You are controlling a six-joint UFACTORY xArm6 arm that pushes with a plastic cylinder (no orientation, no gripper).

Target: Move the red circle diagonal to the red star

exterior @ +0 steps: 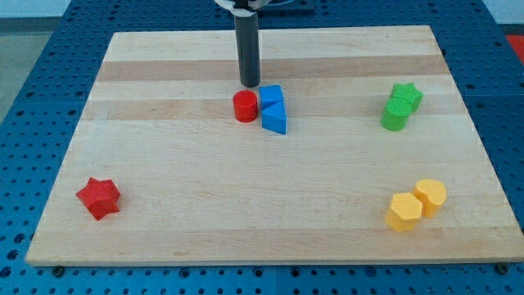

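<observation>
Board: I see a pale wooden board (270, 221) with lengthwise grain bands, lying on a blue perforated table (33, 49); it fills most of the view.
Rod: my straight dark rod (247, 49) comes down from the view's top, left of centre.
Claw state: none fitted; the rod carries no claw, so I read nothing spread, pressed together or pinching.
Tip position: my tip (250, 84) sits just above the red circle and the blue pair in the view; I cannot tell whether it touches either.
Blue pair: a blue cube (271, 97) and a blue triangular block (276, 120) stand touching, the triangle toward the view's bottom.
Yellow pair: a yellow hexagonal block (404, 211) touches a yellow heart-shaped block at the view's lower right.
Green pair: a green star block (406, 95) touches a green cylinder (395, 115) at the view's upper right.
Red star: the red star-shaped block (99, 197) lies alone near the view's lower left corner.
Red circle: the red cylindrical block (245, 106) stands against the blue pair's left side, well apart from the red star, up and to its right.
</observation>
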